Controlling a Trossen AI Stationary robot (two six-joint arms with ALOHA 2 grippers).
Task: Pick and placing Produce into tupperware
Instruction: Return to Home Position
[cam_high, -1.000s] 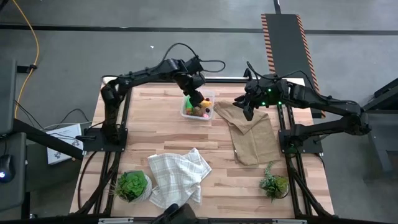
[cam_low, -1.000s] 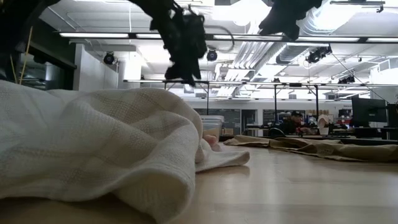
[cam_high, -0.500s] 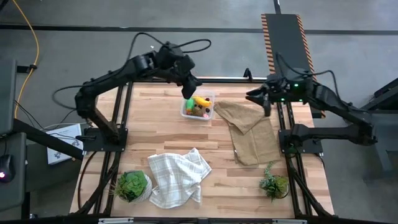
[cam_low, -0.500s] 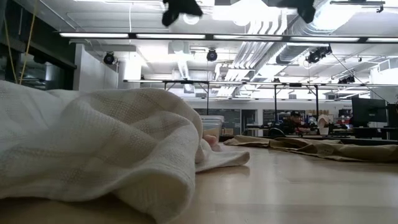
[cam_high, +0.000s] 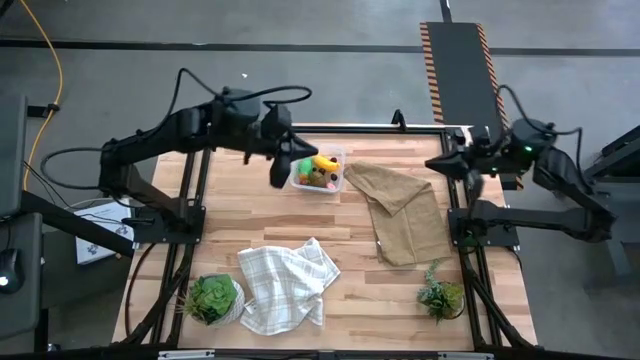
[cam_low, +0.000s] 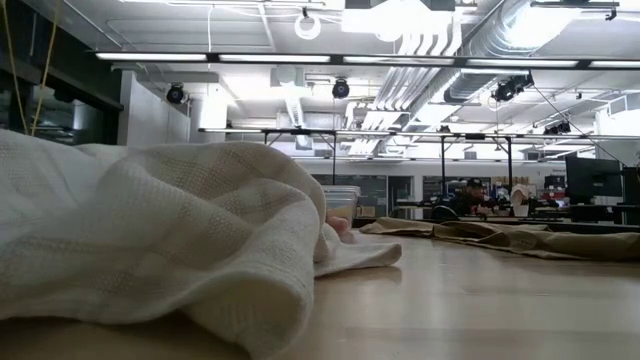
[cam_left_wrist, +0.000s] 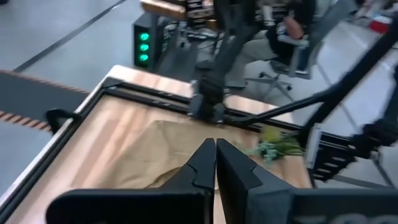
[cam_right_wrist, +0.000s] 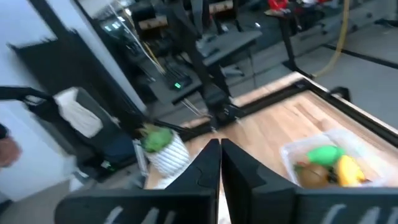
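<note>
Both arms have pulled back from the small clear square plastic tupperware (cam_high: 297, 183), far centre, which holds the toy produce (cam_high: 322, 168). The left gripper (cam_left_wrist: 214, 144) hovers just left of it and the right gripper (cam_right_wrist: 219, 144) is far right, each with its fingers pressed together.

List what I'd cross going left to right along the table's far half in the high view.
left gripper, shut → tupperware holding the produce → brown cloth → right gripper, shut.
</note>
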